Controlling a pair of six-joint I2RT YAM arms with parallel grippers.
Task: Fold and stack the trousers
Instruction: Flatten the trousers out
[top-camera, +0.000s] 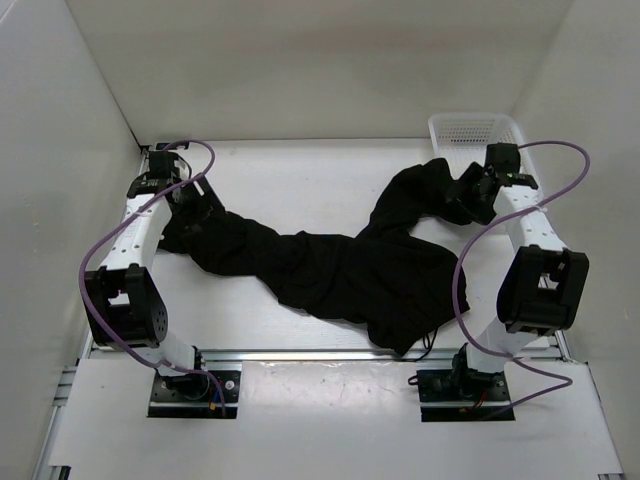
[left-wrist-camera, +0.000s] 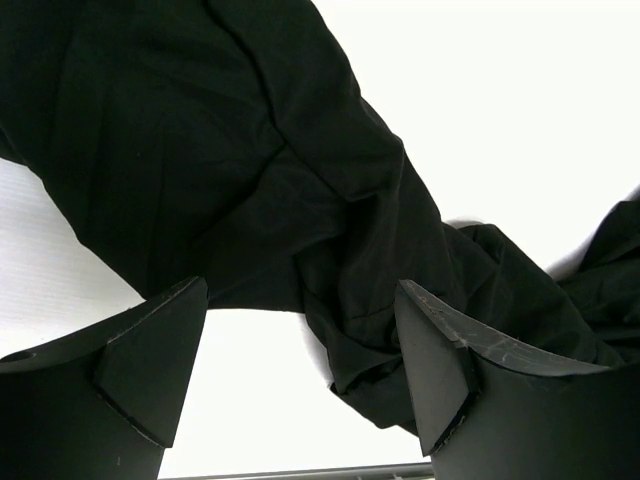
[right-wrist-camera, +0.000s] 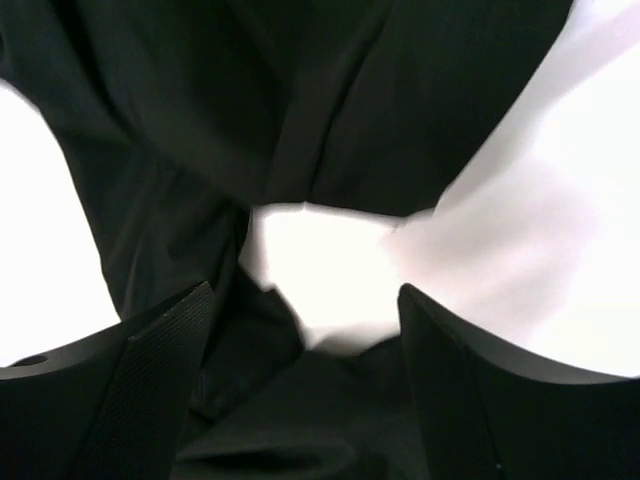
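Table (top-camera: 310, 175): bare strip from 10 to 1 o'clock between trousers (top-camera: 340, 270) and back wall (top-camera: 320, 60), passable. A second bare patch at 7 o'clock, between left arm (top-camera: 135, 250) and the cloth. Trousers: sprawled from 9 to 3 o'clock across the middle, bulk at 5. Basket (top-camera: 470, 122): fills the 1 o'clock corner, just beside a trouser leg. Left wall (top-camera: 50, 150) and right wall (top-camera: 600, 110): close at 9 and 3, arms just beside them. Right arm (top-camera: 530, 240): occupies the 3 o'clock edge. Its cable (top-camera: 462, 270) hangs beside the cloth at 4.
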